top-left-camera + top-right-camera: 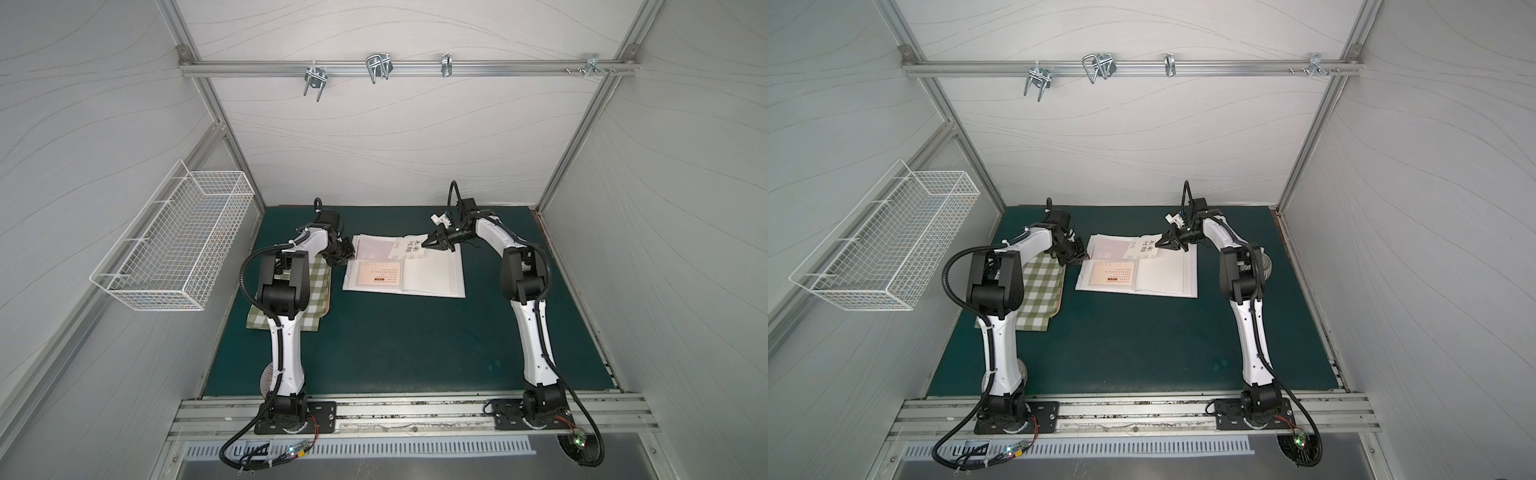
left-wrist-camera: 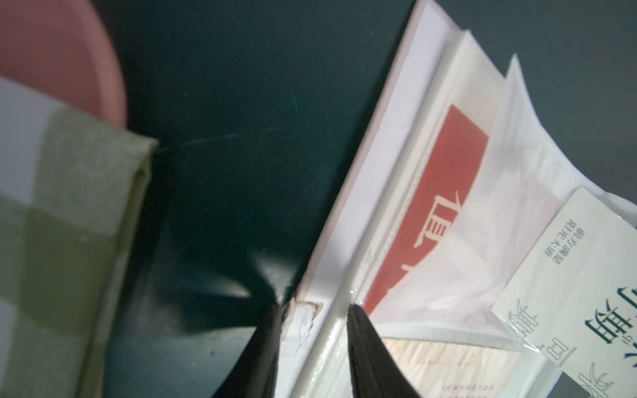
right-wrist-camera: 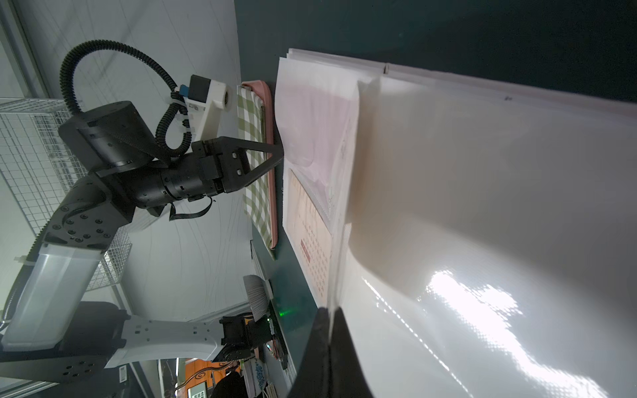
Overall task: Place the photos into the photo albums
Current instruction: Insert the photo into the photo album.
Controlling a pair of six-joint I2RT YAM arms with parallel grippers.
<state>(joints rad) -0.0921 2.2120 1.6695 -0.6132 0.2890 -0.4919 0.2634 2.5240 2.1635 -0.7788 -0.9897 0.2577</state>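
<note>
Right tool clamped shut on the white card with black characters, over the open white-paged album. Left tool half-open, empty, at its edge. Risk, I judge: a steep entry buckles the card against the clear sleeve.

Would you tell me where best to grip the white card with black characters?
Its thin edge nearest the right arm, approached from that side, where the right gripper pinches it: the white card slopes down onto the album, that edge lifted clear.
</note>
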